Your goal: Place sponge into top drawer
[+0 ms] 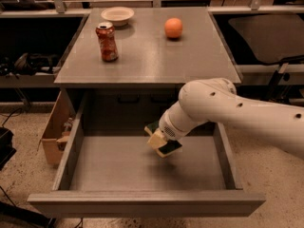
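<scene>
The gripper [166, 142] grasps the sponge [156, 138]. The sponge is tilted, long axis upper-left to lower-right, foam facing left. The drawer [118, 171] floor lies below.

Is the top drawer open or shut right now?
Open. The top drawer is pulled out from under the tabletop, its bare grey floor showing; the gripper holds the sponge over that floor.
</scene>
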`<state>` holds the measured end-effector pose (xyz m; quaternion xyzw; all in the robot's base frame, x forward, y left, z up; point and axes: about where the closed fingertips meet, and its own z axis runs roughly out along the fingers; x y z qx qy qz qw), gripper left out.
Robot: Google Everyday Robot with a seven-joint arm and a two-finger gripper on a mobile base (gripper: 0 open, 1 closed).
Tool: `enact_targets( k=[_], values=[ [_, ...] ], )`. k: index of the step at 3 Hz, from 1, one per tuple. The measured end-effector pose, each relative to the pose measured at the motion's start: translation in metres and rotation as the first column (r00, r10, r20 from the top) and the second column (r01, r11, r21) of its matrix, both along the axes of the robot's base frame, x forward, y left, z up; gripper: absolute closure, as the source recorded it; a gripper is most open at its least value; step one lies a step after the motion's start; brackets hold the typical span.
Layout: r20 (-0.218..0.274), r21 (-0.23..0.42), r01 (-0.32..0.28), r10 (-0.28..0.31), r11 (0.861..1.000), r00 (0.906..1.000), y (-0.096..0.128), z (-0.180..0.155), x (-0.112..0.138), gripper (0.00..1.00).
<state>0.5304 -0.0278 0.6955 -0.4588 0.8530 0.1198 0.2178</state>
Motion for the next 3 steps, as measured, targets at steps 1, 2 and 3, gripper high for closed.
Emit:
enact_targets(
  k=[1, 2, 3],
  values=[
    [-0.084, -0.004, -0.055, 0.054, 0.998, 0.9950, 0.012, -0.019, 0.012, 1.00],
    [-0.148, -0.008, -0.092, 0.090, 0.996, 0.9849, 0.018, -0.032, 0.018, 1.00],
    [-0.154, -0.009, -0.095, 0.093, 0.995, 0.9836, 0.018, -0.033, 0.018, 0.82]
  ],
)
